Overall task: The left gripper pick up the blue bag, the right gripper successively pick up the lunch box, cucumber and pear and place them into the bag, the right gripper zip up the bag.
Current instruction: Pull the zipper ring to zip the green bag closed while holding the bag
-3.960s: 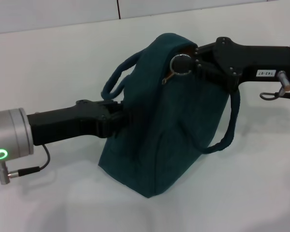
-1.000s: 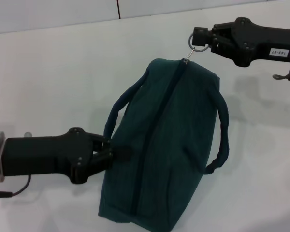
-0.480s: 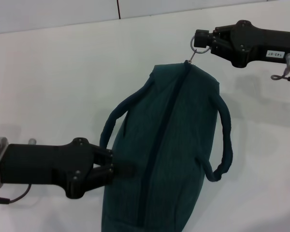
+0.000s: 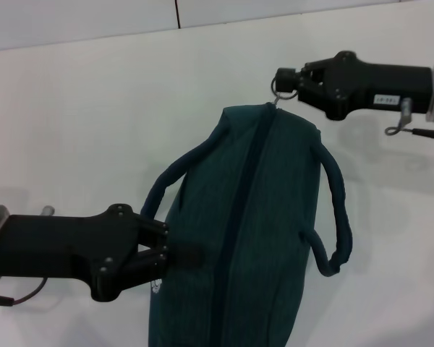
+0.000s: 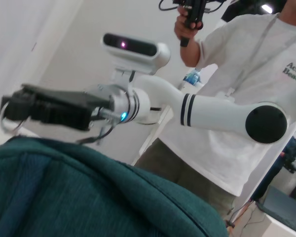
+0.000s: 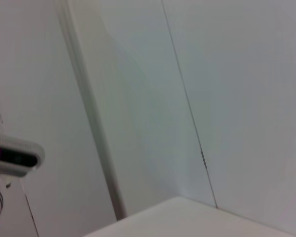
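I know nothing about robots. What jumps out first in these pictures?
A dark teal fabric bag with loop handles fills the middle of the head view, its zipper run shut along the top. The left end effector grips its side, while the right end effector pinches the metal ring zipper pull at the far end.

A plain white table [image 4: 72, 108] fills nearly the whole head view, its far edge meeting a pale wall [image 4: 94, 22] that has one thin dark vertical seam. Soft grey shadows fall on its surface toward the right edge and faintly at the left edge, and no loose thing shows lying on the part in view. The blue bag [image 4: 267, 217] stands up over the middle of the table, but its lower end runs past the near edge of the view, so whether it touches the surface cannot be told.
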Controlling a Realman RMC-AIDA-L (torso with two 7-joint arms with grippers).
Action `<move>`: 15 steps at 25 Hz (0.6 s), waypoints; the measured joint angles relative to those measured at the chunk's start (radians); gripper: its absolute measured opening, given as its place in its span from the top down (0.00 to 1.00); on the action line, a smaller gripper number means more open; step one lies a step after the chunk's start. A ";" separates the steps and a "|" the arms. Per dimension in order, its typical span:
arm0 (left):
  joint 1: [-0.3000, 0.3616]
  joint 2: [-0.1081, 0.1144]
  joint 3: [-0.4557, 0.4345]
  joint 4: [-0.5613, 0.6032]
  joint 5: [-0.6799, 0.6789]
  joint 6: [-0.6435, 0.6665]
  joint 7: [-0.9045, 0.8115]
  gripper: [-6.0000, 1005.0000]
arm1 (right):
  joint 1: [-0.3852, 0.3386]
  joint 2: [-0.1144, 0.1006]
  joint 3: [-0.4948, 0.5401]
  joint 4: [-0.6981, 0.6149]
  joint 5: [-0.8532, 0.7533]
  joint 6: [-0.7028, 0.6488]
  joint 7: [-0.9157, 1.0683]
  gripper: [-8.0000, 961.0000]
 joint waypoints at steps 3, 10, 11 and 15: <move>-0.014 0.001 -0.001 -0.029 0.000 0.003 0.012 0.91 | 0.005 0.011 -0.001 0.001 -0.025 0.010 -0.004 0.97; -0.020 -0.013 -0.064 -0.038 0.015 -0.005 0.015 0.91 | 0.007 0.021 -0.001 0.002 -0.026 -0.032 -0.004 0.97; -0.020 -0.012 -0.076 -0.033 0.015 -0.006 0.011 0.91 | 0.007 0.021 0.000 0.002 -0.025 -0.039 -0.004 0.97; -0.035 0.017 -0.123 -0.020 0.026 -0.020 -0.001 0.91 | 0.007 0.019 0.007 0.002 -0.024 -0.059 -0.004 0.97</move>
